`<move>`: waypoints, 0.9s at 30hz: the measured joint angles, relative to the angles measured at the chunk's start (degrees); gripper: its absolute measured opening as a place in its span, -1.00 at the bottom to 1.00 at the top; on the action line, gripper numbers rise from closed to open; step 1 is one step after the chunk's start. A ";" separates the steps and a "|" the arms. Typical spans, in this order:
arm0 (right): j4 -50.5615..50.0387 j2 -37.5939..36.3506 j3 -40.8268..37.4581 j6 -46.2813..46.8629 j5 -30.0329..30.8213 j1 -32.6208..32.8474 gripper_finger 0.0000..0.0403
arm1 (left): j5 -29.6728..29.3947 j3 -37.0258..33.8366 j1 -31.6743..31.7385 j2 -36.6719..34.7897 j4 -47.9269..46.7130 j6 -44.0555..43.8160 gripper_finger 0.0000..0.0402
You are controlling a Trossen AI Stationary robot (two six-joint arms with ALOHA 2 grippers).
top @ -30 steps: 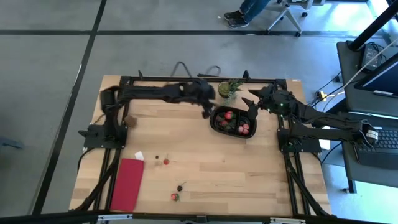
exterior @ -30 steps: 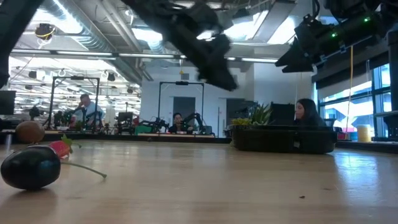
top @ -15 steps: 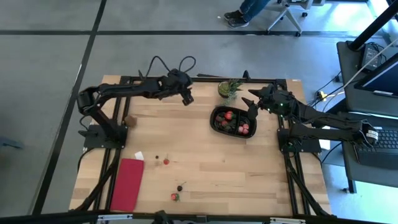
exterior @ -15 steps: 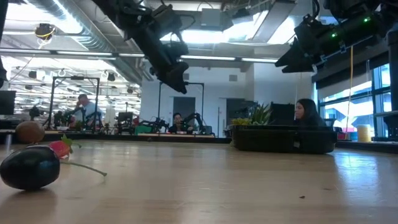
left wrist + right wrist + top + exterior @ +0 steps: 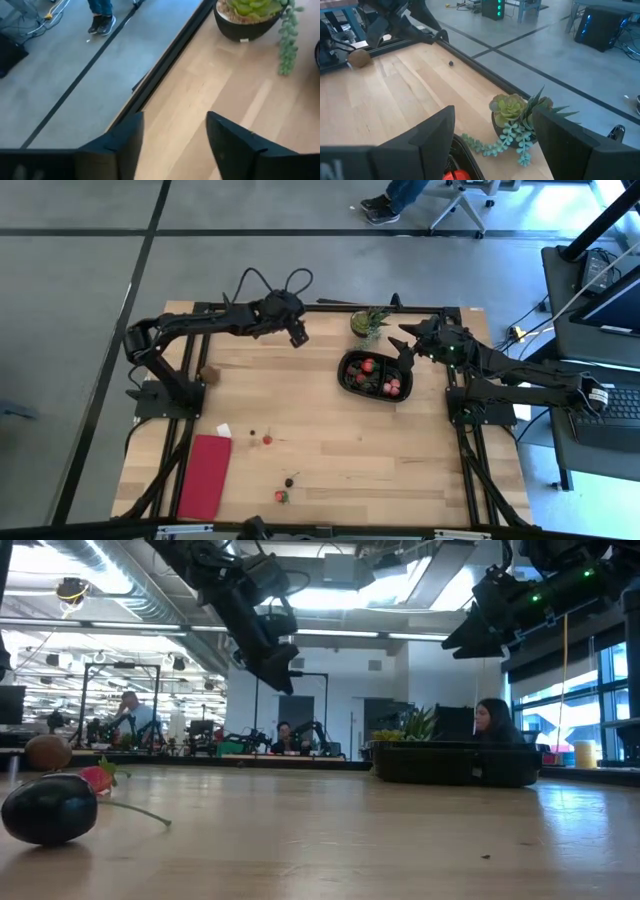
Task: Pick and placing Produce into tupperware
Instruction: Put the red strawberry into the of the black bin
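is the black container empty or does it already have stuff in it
Not empty. The high view shows several red pieces lying inside the black container, while more produce sits loose on the table.

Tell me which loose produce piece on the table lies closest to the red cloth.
The small dark piece just right of the red cloth's top end. A red piece and another dark one lie farther right, near the front edge.

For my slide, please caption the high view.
Left gripper open above the table's far edge; right gripper open over the tupperware.
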 joint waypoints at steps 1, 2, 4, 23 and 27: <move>0.00 0.00 0.00 0.00 0.00 0.00 0.33 | 0.00 0.00 0.00 0.00 -0.22 0.00 0.11; 0.00 0.00 0.00 0.02 -0.02 0.00 0.33 | 0.00 0.00 -0.02 0.02 -0.46 0.00 0.18; 0.00 0.00 0.00 0.02 0.00 0.00 0.33 | 0.53 0.03 -0.02 0.02 -1.27 -0.04 0.31; -2.12 0.02 0.02 -0.05 -0.02 0.00 0.33 | 24.42 0.04 -20.66 0.02 -32.79 -11.28 0.50; -2.12 0.02 0.02 0.04 -0.02 0.00 0.33 | 24.49 0.04 -26.31 0.02 -32.80 -16.44 0.52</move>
